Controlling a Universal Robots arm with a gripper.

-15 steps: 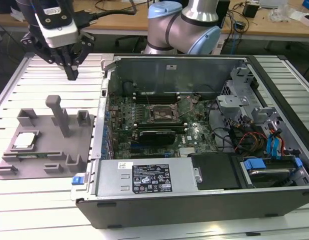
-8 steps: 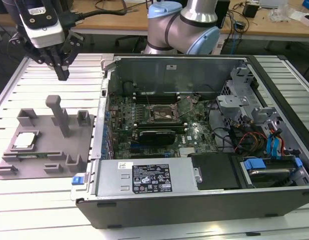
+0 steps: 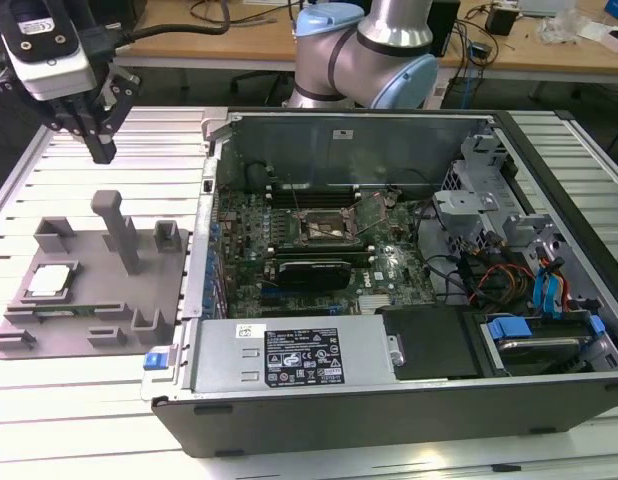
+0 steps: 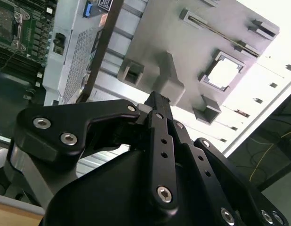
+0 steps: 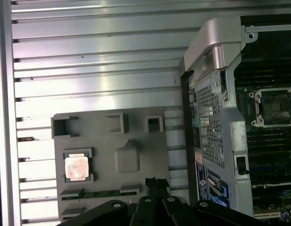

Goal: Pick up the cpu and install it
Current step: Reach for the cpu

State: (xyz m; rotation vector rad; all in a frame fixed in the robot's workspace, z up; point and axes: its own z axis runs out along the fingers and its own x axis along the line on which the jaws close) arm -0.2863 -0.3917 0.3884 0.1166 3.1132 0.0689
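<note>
The cpu [image 3: 49, 281], a small pale silver square, lies flat in a recess of a grey fixture plate [image 3: 84, 325] on the slatted table, at the exterior view's left. It also appears in both wrist views [image 4: 225, 74] [image 5: 76, 167]. My gripper [image 3: 101, 152] hangs in the air above the table, over the fixture and well above the cpu. Its black fingers meet at one tip and hold nothing [image 4: 157, 98] [image 5: 155, 181]. The dark motherboard socket [image 3: 322, 228] sits inside the open computer case, its metal frame raised [image 5: 275, 107].
A tall grey post [image 3: 114, 225] and several low blocks stand on the fixture plate. The open computer case [image 3: 289, 365] fills the exterior view's middle and right, with cables and drive bays [image 3: 509, 270]. The arm's base [image 3: 364, 55] stands behind the case.
</note>
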